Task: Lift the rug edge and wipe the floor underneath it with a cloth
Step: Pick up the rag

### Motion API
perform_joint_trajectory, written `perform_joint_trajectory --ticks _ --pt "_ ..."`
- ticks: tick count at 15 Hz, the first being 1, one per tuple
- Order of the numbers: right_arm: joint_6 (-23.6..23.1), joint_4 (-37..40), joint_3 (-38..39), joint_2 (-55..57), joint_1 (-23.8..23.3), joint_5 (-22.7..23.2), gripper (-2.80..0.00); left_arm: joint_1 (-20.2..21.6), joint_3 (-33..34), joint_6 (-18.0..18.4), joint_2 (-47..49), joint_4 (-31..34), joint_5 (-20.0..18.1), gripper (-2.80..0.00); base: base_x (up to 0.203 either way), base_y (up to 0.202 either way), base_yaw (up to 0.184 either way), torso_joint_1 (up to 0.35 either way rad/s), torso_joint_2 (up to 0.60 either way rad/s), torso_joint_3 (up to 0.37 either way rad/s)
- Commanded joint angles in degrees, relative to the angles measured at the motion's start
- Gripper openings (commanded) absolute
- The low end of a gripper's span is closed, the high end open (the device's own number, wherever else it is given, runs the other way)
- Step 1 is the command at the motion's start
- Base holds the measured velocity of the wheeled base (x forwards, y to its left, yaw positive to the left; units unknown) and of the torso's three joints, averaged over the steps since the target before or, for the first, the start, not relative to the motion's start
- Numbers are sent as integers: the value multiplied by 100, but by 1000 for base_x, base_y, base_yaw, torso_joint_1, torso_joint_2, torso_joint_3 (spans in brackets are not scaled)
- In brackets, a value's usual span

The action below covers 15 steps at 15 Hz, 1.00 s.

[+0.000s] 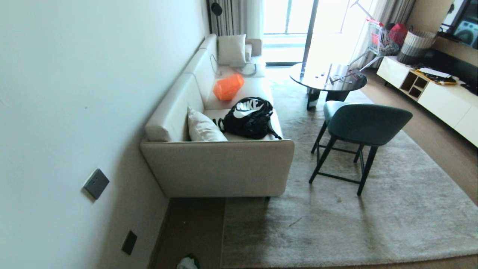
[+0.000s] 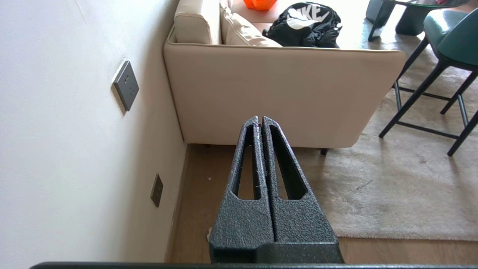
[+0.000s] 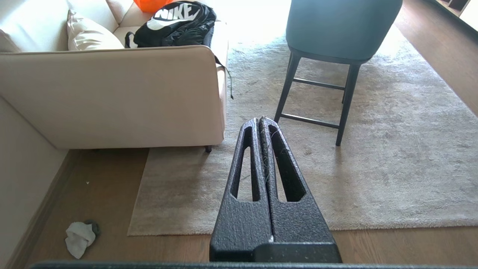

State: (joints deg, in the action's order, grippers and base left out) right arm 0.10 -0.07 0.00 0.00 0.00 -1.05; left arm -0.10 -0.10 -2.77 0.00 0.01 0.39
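Head camera looks down from high; wrist cameras, lower, share the sofa.

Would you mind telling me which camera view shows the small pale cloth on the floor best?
The right wrist view: the small crumpled pale grey-white cloth lies whole on the brown wooden floor, apart from the light grey plush rug's corner. The head view catches only its top at the picture's bottom edge. The left wrist view does not show it clearly.

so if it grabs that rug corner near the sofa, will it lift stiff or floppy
Probably floppy: the rug corner lies flat and looks like soft pile. Likely draggy too, since the sofa foot and chair legs stand on the rug.
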Motion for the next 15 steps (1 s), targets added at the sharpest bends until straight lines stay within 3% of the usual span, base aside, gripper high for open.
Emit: perform_joint_trajectory --ticks 1,15 --pt "-1 -1 0 9 0 -1 -280 1 1 -5 0 -1 -2 -280 0 0 0 0 0 0" --pt "8 -1 0 9 0 -9 -280 1 1 -5 0 -1 5 -280 0 0 0 0 0 0"
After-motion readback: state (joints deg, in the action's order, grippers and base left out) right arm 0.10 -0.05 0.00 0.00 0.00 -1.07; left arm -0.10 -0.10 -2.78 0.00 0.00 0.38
